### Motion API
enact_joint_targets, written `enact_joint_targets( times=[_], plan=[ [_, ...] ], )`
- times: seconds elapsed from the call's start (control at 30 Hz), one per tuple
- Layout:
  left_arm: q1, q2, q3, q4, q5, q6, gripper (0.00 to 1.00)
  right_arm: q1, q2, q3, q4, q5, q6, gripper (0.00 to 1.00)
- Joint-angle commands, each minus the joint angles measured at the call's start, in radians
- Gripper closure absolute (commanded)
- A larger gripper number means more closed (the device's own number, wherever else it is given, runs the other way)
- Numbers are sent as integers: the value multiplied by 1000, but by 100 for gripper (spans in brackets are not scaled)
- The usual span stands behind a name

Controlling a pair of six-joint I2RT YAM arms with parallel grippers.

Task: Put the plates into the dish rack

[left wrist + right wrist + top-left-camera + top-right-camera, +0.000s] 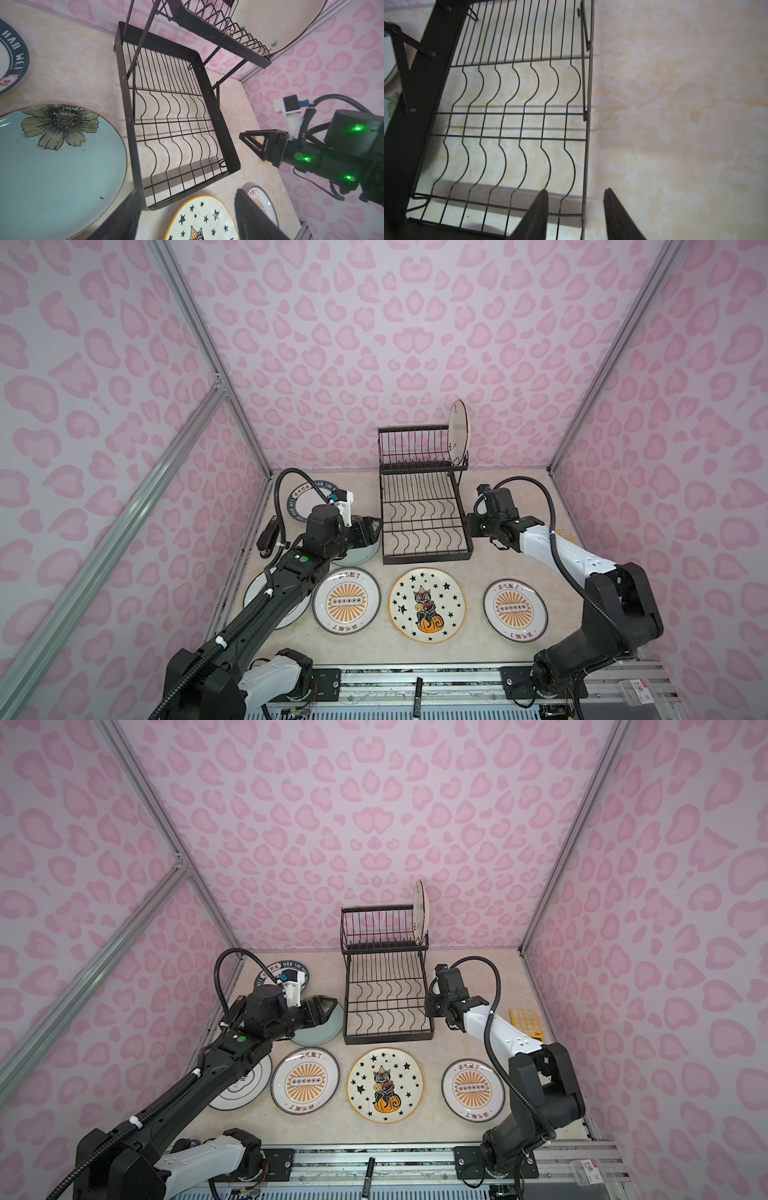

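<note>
The black wire dish rack (428, 558) stands at the back middle, with one white plate (458, 433) upright at the right end of its upper tier. Flat on the table lie two orange-sunburst plates (346, 600) (515, 608), a star-and-cat plate (427, 605), a pale teal flower plate (58, 166), a dark-lettered plate (299, 497) and a white plate (245, 1090) partly under the left arm. My left gripper (187, 199) hovers open and empty over the teal plate's right edge. My right gripper (575, 193) is open at the rack's right side, with the side rail showing between its fingers.
A yellow calculator (527, 1023) lies behind the right arm near the right wall. A black stapler-like tool (270, 533) sits by the left wall. A black marker (417, 695) rests on the front metal rail. Pink patterned walls close in three sides.
</note>
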Motion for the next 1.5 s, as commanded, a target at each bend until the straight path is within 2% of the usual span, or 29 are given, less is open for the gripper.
enact_joint_targets(
  times=[0.0, 0.1, 0.23, 0.37, 0.53, 0.7, 1.27, 1.47],
  plan=[
    [1, -21, -3, -13, -16, 6, 27, 7, 37, 2, -17, -2, 14, 57],
    [1, -35, -14, -22, -27, 8, 27, 13, 57, -8, -9, 15, 15, 61],
    [1, -43, -19, -28, -33, 9, 27, 15, 73, -15, -9, 24, 13, 80],
    [1, -42, -21, -28, -33, 9, 27, 20, 79, -20, -12, 29, 11, 83],
    [1, -47, -27, -28, -33, 9, 27, 19, 81, -22, -21, 31, -1, 92],
    [0, -54, -31, -32, -39, 10, 27, 12, 88, -16, -36, 7, -60, 100],
    [1, -66, -34, -33, -35, 6, 27, -76, 85, -7, -76, -127, -200, 100],
    [1, -67, -33, -32, -35, 6, 27, -97, 87, 2, -100, -121, -239, 100]
  ],
)
